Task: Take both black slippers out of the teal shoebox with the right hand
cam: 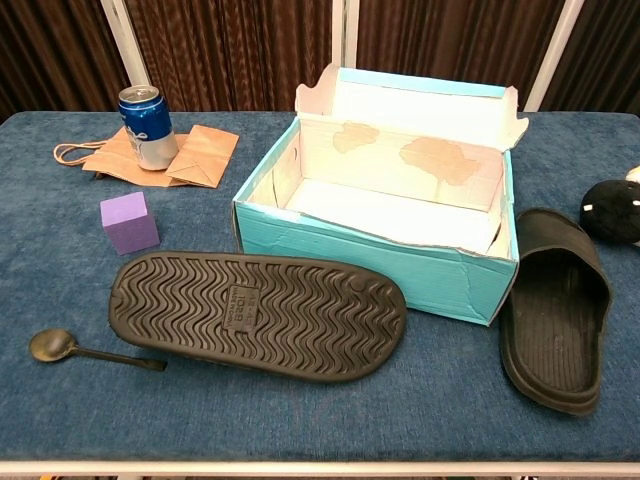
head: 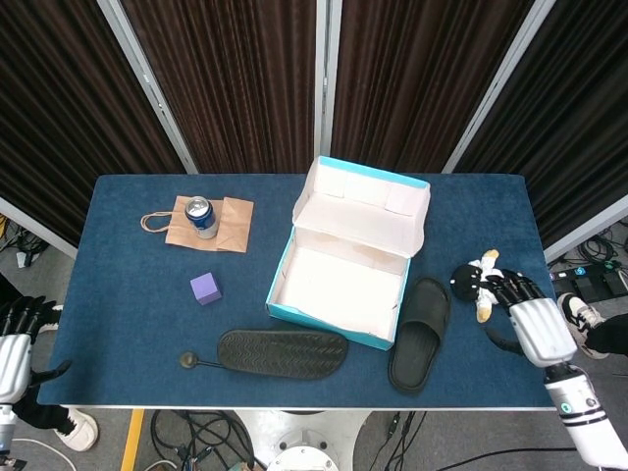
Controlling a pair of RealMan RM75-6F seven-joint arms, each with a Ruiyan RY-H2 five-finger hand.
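The teal shoebox (head: 339,316) (cam: 370,255) stands open mid-table, with only white paper inside. One black slipper (head: 283,352) (cam: 258,313) lies sole-up in front of the box. The other black slipper (head: 420,334) (cam: 556,306) lies upright on the table just right of the box. My right hand (head: 531,321) hovers open at the table's right edge, apart from that slipper, fingers spread over a plush toy (head: 478,282). My left hand (head: 14,340) hangs off the table's left edge, holding nothing. Neither hand shows in the chest view.
A blue can (head: 202,216) (cam: 144,126) stands on a brown paper bag (head: 233,225) (cam: 198,154) at the back left. A purple cube (head: 205,287) (cam: 129,221) and a dark spoon (head: 194,361) (cam: 75,350) lie left of the sole-up slipper. The plush toy (cam: 612,210) sits at the right edge.
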